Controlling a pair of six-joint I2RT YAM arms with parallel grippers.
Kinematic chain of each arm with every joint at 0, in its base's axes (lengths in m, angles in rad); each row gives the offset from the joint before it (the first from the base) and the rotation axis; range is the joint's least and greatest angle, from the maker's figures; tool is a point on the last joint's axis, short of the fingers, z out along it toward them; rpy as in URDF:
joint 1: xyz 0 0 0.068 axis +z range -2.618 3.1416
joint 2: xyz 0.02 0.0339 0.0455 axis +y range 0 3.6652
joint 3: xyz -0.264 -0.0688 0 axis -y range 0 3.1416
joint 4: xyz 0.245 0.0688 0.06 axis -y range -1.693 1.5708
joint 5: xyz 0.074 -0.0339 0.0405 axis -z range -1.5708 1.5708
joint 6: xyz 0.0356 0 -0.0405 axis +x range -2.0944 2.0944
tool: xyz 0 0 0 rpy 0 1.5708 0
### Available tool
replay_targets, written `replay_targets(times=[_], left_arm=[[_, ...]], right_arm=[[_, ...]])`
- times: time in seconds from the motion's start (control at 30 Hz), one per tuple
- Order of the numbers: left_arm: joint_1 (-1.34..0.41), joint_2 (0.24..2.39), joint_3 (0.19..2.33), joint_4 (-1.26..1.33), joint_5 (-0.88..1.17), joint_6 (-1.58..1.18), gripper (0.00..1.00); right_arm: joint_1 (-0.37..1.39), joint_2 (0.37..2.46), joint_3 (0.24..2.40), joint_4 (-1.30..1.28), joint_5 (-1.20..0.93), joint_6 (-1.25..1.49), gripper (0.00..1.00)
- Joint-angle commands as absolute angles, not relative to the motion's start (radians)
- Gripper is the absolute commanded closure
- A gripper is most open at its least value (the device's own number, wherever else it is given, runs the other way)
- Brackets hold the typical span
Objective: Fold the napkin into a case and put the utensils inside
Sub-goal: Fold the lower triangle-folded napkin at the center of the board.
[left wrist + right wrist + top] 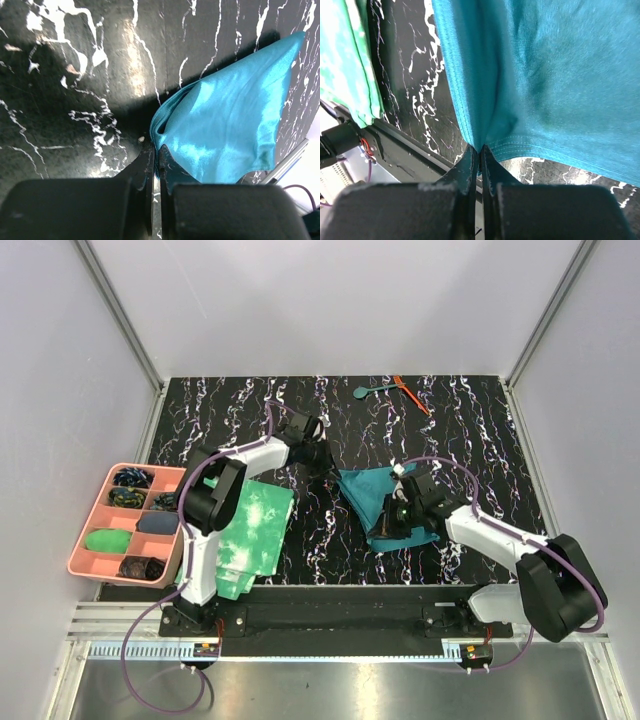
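The napkin point(372, 490) lies rumpled near the middle of the surface point(480, 440), held between the two arms. The left tool point(156, 156) has its fingers pressed together on the napkin's left corner, where the cloth bunches into a folded edge. The rest spreads away over the dark marbled top. The right tool point(479, 150) pinches the hem at the near side, and the cloth gathers into a pleat at that pinch.

The spoon point(365, 392) and the orange stick point(412, 395) lie just beside each other at the far edge, well apart from the napkin. A tie-dye cloth point(250, 530) lies to the left, near the front edge, partly under the left arm. A pink tray point(90, 565) sits at the left edge with small items in its compartments.
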State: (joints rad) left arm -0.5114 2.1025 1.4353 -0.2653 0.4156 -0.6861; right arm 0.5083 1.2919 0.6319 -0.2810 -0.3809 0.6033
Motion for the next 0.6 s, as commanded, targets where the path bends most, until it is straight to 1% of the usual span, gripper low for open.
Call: replay_targets(times=[0.0, 0.13, 0.27, 0.57], left_arm=[[-0.535, 2.01, 1.488, -0.278, 0.359, -0.713, 1.0], [-0.561, 1.97, 1.488, -0.304, 0.266, -0.762, 1.0], [-0.561, 1.921, 1.468, -0.305, 0.189, -0.802, 1.0], [-0.548, 1.919, 1.436, -0.333, 0.178, -0.79, 1.0]], right_arm=[[0.505, 1.287, 0.578, -0.222, -0.456, 0.637, 1.0], [0.505, 1.275, 0.525, -0.128, -0.527, 0.698, 1.0], [0.506, 1.281, 0.515, -0.101, -0.551, 0.704, 1.0], [0.538, 1.322, 0.532, -0.037, -0.583, 0.742, 1.0]])
